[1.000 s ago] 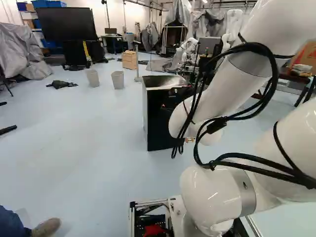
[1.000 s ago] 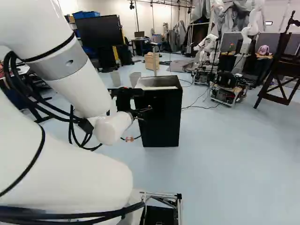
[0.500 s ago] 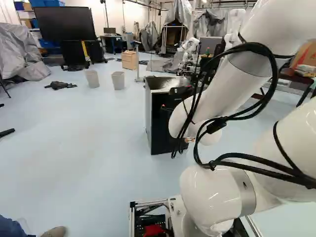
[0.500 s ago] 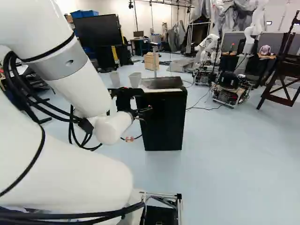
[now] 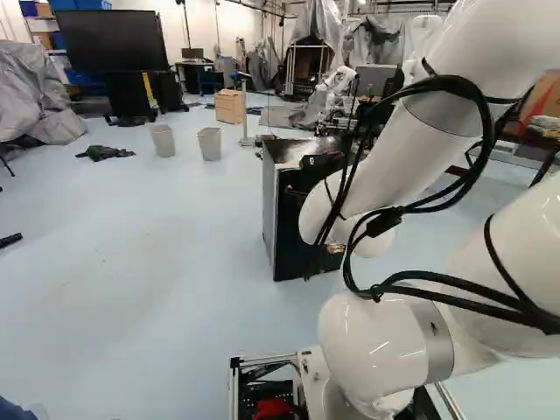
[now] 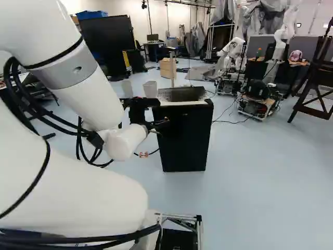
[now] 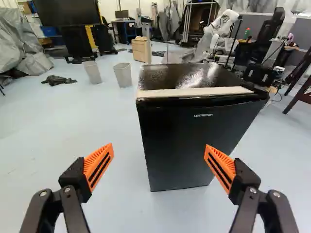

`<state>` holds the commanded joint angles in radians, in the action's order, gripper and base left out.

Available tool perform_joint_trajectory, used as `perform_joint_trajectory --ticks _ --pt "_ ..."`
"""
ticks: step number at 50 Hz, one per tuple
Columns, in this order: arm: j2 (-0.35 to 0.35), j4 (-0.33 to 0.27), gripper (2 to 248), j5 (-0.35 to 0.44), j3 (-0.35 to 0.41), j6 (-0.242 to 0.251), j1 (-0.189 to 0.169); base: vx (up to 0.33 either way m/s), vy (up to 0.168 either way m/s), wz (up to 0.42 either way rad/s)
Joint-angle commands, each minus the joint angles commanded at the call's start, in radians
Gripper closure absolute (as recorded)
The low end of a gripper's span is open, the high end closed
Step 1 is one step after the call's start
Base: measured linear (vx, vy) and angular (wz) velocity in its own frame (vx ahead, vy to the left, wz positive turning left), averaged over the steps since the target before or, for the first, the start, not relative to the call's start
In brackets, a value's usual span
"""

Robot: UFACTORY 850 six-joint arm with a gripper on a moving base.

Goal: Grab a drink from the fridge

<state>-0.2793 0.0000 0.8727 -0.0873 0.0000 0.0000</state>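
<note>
My gripper [image 6: 155, 125] shows partly in the right base view, at the near side of the black fridge [image 6: 184, 138]. In the left base view the arm covers part of the fridge [image 5: 289, 223]. Seen from the wrist, the gripper [image 7: 159, 151] stands open with nothing between its orange pads. Ahead of it is the small fridge [image 7: 189, 141], upright on the floor, its door closed and a pale strip [image 7: 194, 92] along the top's front edge. The fingers appear apart from the door. Any drink inside is hidden by the closed door.
Two grey bins [image 7: 123, 74] and a wooden drawer unit [image 7: 141, 50] stand beyond the fridge. A dark cloth [image 7: 59, 80] lies on the floor. Another robot [image 6: 257, 96] and a dark wooden frame [image 6: 315, 94] are at the right of the right base view.
The base has moved closer to the fridge, which appears larger and further right in both base views. The arm keeps its pose against its lowest joint.
</note>
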Motion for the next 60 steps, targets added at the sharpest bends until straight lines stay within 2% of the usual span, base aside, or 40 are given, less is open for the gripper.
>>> perform_joint_trajectory --ticks 60 --pt "0.0 0.0 3 0.0 0.0 0.0 0.0 0.04 0.048 -0.015"
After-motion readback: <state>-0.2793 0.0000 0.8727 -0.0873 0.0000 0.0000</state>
